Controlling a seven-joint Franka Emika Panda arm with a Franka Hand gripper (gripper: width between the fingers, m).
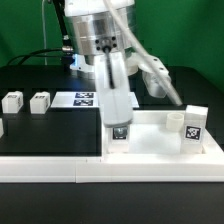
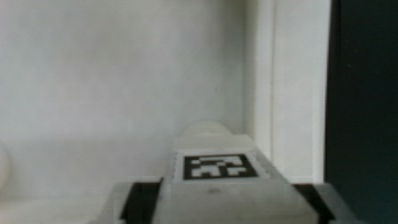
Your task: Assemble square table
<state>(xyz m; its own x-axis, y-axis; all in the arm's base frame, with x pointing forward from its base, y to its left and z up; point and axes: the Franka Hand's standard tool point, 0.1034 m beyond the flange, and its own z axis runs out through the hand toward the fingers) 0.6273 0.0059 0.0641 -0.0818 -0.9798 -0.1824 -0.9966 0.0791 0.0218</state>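
Over exterior view's left part of square tabletop (image 1: 150,148), gripper (image 1: 119,126) clenched on leg (image 1: 120,133). Leg upright, tag toward camera, lower end at slab. Cannot tell whether touching. Wrist view: same leg (image 2: 217,165) between fingers (image 2: 143,205), tag up, white tabletop (image 2: 125,90) beneath. Second leg (image 1: 193,125) upright on tabletop's corner at exterior view's right, just beside raised socket (image 1: 173,121). Loose leg (image 1: 12,101) and other loose leg (image 1: 40,101) on black table (image 1: 40,130), well apart from tabletop, near marker board (image 1: 85,98).
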